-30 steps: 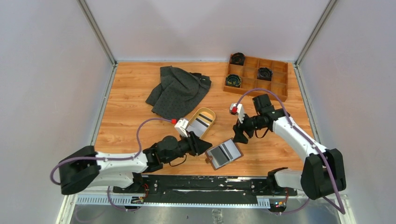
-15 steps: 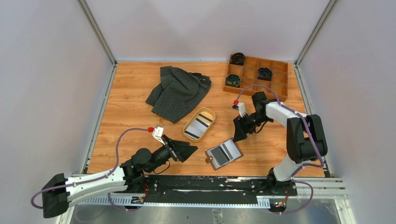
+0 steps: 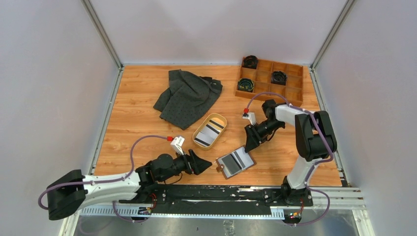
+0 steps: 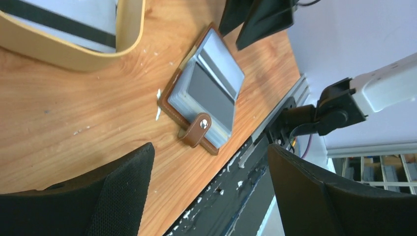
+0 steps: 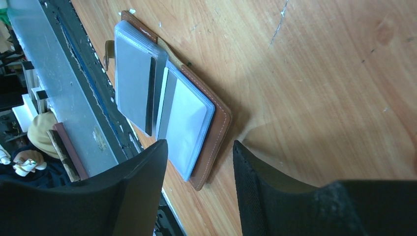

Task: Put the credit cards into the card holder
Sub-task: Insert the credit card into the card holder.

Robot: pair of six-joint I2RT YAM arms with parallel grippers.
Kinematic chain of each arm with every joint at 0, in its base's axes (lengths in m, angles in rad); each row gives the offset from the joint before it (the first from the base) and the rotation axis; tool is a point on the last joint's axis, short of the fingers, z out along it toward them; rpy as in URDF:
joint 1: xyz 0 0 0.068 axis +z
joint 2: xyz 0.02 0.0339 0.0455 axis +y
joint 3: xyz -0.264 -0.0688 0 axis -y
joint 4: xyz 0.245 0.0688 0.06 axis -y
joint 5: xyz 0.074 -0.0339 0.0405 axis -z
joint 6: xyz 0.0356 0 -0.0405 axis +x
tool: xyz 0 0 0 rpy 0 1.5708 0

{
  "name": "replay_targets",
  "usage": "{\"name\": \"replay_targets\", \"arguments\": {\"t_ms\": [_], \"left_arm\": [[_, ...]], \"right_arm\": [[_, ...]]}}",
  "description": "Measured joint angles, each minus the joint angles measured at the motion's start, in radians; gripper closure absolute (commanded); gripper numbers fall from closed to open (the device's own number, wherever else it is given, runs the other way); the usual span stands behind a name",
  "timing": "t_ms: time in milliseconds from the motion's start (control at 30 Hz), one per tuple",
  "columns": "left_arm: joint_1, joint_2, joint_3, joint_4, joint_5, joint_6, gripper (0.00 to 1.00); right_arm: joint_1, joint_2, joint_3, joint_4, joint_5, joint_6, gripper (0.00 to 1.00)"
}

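The brown leather card holder lies open near the table's front edge. Grey cards with a dark stripe sit in its clear sleeves, and its snap strap points toward my left gripper. More credit cards, white with black stripes, lie in the oval tan tray. My left gripper is wide open and empty, just left of the holder. Open and empty too, my right gripper hangs over the holder's far right edge.
A dark grey cloth lies crumpled at the back centre. At the back right stands a wooden compartment box with black coiled items. The black rail runs just in front of the holder at the table's front edge.
My left gripper, already empty above the holder's left side, opened wide and backed off to the left. The right arm folded in and its gripper edged toward the holder, jaws a little narrower.
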Motion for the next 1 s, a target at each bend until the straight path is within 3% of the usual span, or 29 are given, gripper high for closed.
{"name": "replay_targets", "arguments": {"t_ms": [167,300,433,667,833,1000], "left_arm": [[0.0,0.135,0.079,-0.013,0.066,0.0,0.19],[-0.009,0.197,0.15,-0.004,0.089,0.004,0.22],[-0.025,0.259,0.188,0.001,0.086,0.008,0.24],[-0.045,0.389,0.295,-0.003,0.083,0.028,0.33],[-0.051,0.525,0.392,0.005,0.089,0.041,0.47],[-0.058,0.637,0.435,0.005,0.095,0.042,0.54]], "right_arm": [[0.002,-0.043,0.011,-0.012,0.051,-0.019,0.47],[0.002,-0.239,-0.018,0.006,0.106,-0.039,0.46],[0.013,-0.373,-0.051,0.002,0.043,-0.093,0.49],[0.056,-0.18,-0.043,-0.046,0.035,-0.142,0.5],[0.073,-0.143,-0.041,-0.061,0.051,-0.144,0.51],[0.079,-0.117,-0.04,-0.068,0.065,-0.144,0.52]]}}
